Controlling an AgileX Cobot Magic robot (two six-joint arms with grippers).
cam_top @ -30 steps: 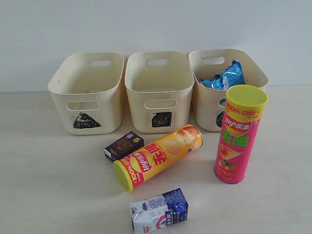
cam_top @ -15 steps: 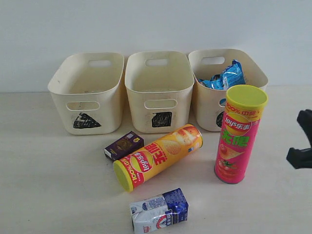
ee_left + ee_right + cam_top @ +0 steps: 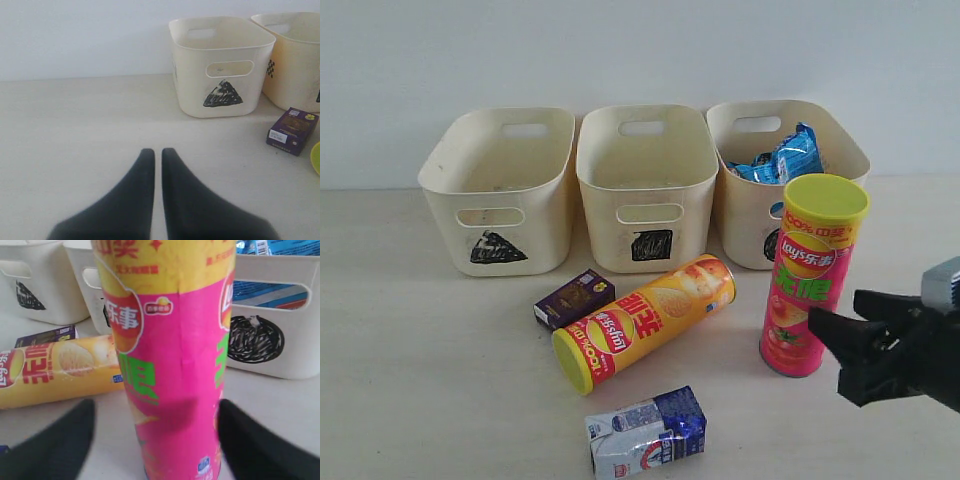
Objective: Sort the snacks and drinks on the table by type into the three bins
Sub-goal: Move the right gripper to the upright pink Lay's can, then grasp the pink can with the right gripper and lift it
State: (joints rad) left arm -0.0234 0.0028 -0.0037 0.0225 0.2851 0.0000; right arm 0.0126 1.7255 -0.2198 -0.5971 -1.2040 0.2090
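The pink crisp tube (image 3: 810, 275) stands upright on the table in front of the circle bin (image 3: 752, 235), which holds a blue bag (image 3: 788, 155). My right gripper (image 3: 832, 312) is open, low at the tube's right. In the right wrist view the tube (image 3: 170, 365) stands between its spread fingers (image 3: 65, 440). The yellow tube (image 3: 645, 320) lies on its side. A purple box (image 3: 574, 298) lies beside it, and the milk carton (image 3: 646, 432) is at the front. The triangle bin (image 3: 500, 190) and square bin (image 3: 645, 185) hold no snacks or drinks. My left gripper (image 3: 157, 152) is shut over bare table.
The three bins stand in a row against a white wall. In the left wrist view the triangle bin (image 3: 220, 65) and the purple box (image 3: 292, 130) lie ahead of the shut fingers. The yellow tube (image 3: 55, 372) lies close beside the pink one.
My right gripper has come into the exterior view from the right edge and moved left, up to the pink tube. The snacks, drinks and bins have not moved.
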